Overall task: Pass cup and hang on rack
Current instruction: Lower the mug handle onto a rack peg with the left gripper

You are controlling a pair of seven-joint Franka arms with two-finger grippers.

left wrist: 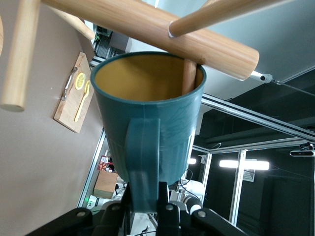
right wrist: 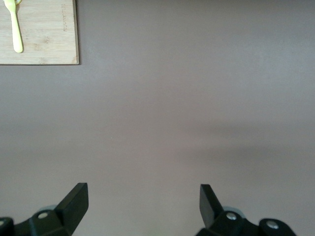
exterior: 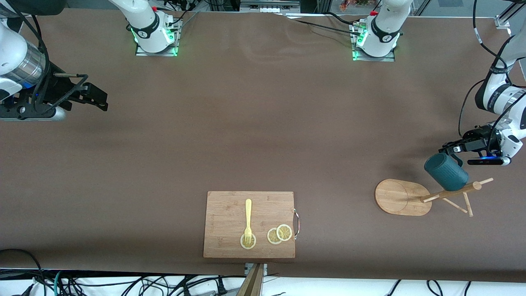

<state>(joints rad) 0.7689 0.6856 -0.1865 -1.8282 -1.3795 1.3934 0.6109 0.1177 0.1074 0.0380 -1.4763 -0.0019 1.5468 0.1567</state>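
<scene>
The dark teal cup (exterior: 446, 172) is tipped on its side at the top of the light wooden rack (exterior: 402, 197), at the left arm's end of the table. My left gripper (exterior: 452, 150) is shut on the cup's handle (left wrist: 142, 152). In the left wrist view the cup (left wrist: 147, 128) shows its mustard-yellow inside, and a thin peg (left wrist: 189, 76) of the rack reaches into its mouth under the central post (left wrist: 162, 34). My right gripper (exterior: 96, 98) waits open over bare table at the right arm's end, nothing between its fingers (right wrist: 76, 199).
A rectangular wooden cutting board (exterior: 222, 205) lies near the table's front edge, carrying a yellow fork (exterior: 248, 218) and lemon slices (exterior: 279, 234). Other pegs (exterior: 468, 205) of the rack stick out sideways around the cup.
</scene>
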